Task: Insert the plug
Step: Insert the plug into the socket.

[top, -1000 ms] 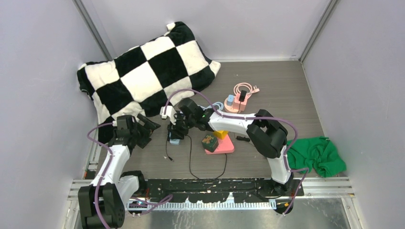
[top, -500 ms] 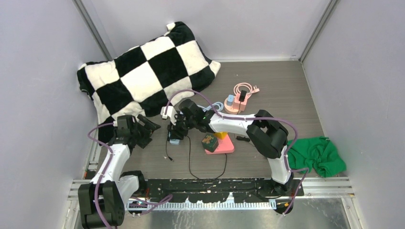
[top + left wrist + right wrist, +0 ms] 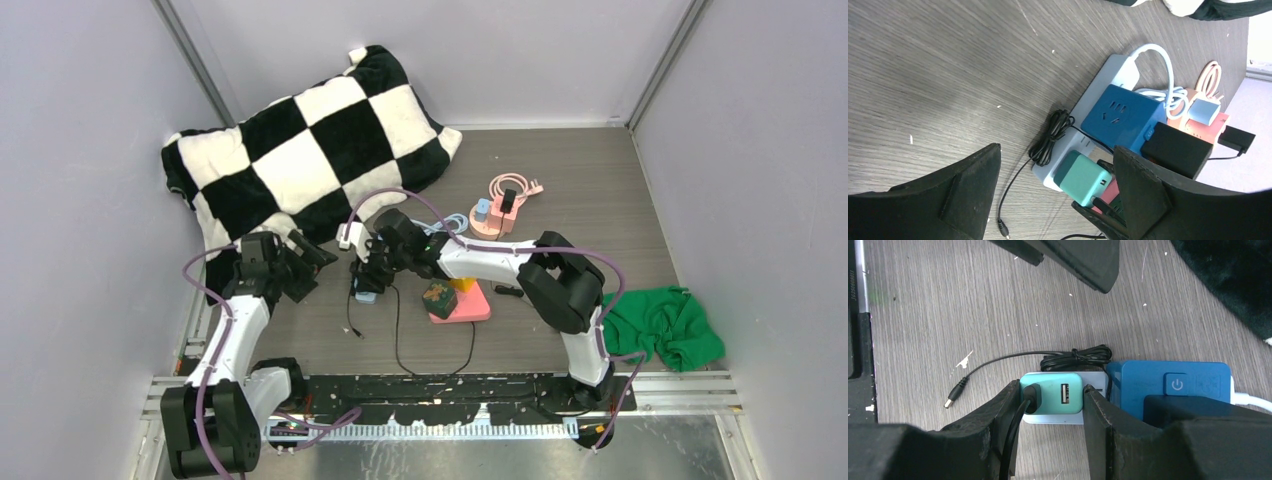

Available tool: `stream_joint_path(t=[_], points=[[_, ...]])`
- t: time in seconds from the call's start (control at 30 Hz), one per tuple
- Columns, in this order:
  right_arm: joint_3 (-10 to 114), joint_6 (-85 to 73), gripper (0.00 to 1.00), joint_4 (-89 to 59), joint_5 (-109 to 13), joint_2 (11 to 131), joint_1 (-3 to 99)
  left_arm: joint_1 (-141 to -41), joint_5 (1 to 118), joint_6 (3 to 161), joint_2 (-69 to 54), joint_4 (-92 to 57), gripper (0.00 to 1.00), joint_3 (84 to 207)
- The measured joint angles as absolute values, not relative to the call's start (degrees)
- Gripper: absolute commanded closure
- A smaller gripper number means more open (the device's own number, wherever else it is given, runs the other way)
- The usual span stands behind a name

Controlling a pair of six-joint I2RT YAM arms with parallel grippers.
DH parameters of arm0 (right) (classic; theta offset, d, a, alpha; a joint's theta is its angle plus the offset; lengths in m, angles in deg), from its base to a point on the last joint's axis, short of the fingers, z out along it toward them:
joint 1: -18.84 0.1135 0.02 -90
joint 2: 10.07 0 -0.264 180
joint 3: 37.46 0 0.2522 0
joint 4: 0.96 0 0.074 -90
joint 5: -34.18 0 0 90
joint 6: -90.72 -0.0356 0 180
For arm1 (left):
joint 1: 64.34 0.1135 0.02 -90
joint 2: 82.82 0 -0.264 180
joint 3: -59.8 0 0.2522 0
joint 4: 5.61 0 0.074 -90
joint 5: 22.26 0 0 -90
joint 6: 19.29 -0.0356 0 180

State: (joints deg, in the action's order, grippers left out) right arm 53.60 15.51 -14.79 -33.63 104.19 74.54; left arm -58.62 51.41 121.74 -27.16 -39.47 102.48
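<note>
Looking from the near edge outward: a thin black cord [image 3: 400, 340] trails across the table, its loose barrel tip [image 3: 953, 392] lying free and connected to nothing.

Right gripper [image 3: 1050, 390]: fingers closed on the teal plug [image 3: 1053, 399], one on each side. The plug sits on the near end of the pale strip [image 3: 1113, 80], USB port facing up.

Left gripper [image 3: 1055, 155]: fingers spread wide, holding nothing, hovering just left of the strip and apart from it. A coiled cord bundle [image 3: 1050, 137] lies against the strip's side.

Further along the strip: a blue cube adapter [image 3: 1118, 117], just beside the plug, with a black block [image 3: 1175, 150] against it.

Far: a pink strip [image 3: 495, 215] with chargers, then a checked pillow [image 3: 300, 150].

Progress, as judged: plug found, grasped and brought onto the strip, so the approach is done. Seating is uncertain. From the left wrist the plug body looks slightly tilted, and no view shows the prongs, so it may be only partly in. Left to do: press home, confirm flush, release.
</note>
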Motion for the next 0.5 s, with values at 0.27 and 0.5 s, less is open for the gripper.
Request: stream_joint_path(t=[0.27, 0.5], points=[[56.0, 12.3, 0.42, -18.8, -35.8, 104.2, 74.8, -58.6, 50.5, 121.1, -27.0, -41.6, 0.14, 103.7], [56.7, 10.9, 0.28, -23.0, -35.9, 103.7, 75.0, -58.6, 49.2, 121.0, -26.3, -42.4, 0.15, 103.7]])
